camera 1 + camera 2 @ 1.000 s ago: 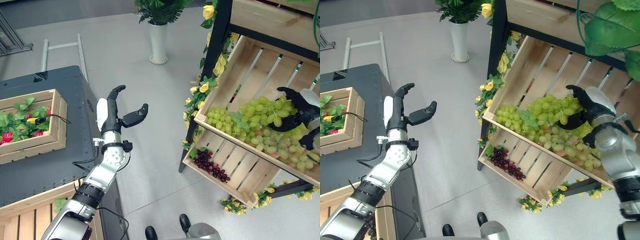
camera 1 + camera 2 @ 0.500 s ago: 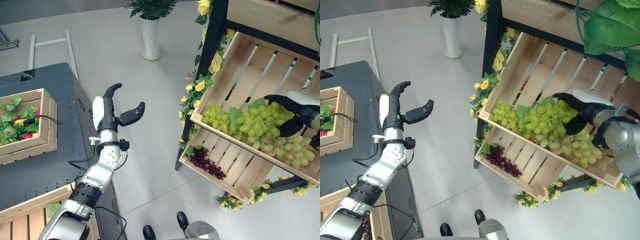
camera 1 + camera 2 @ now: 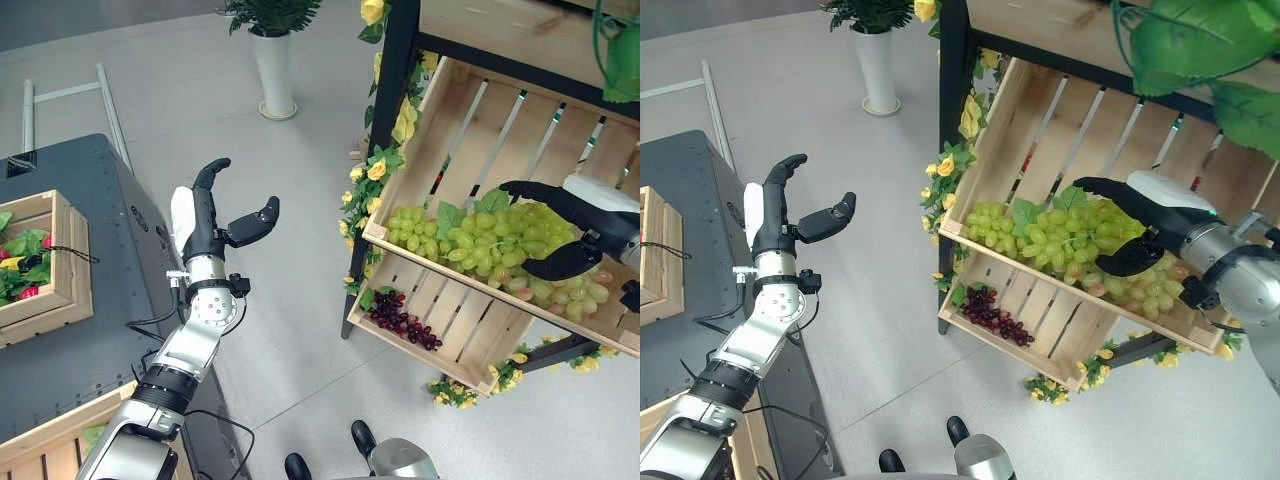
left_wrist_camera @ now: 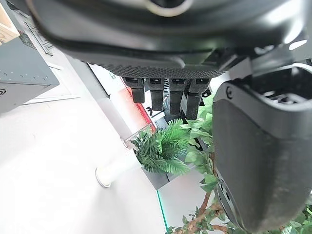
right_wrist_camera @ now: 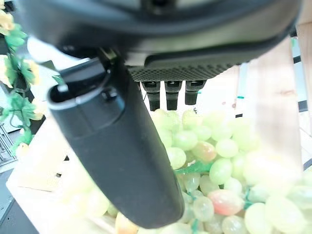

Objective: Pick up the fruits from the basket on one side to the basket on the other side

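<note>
A heap of green grapes lies in the upper slanted wooden crate of the stand at the right. My right hand is open over the heap's right part: its fingers stretch across the top and its thumb reaches in lower down. The right wrist view shows the grapes just past the straight fingers. A bunch of purple grapes lies in the lower crate. My left hand is raised and open over the floor beside the dark table, holding nothing.
On the dark table at the left stands a wooden crate with leaves and red fruit. Yellow flowers climb the stand's black post. A white vase with a plant and a metal frame are on the floor behind.
The camera has turned, so the whole scene sits further left. My right hand has reached further left across the green grapes and its fingers have straightened. The left hand holds its pose.
</note>
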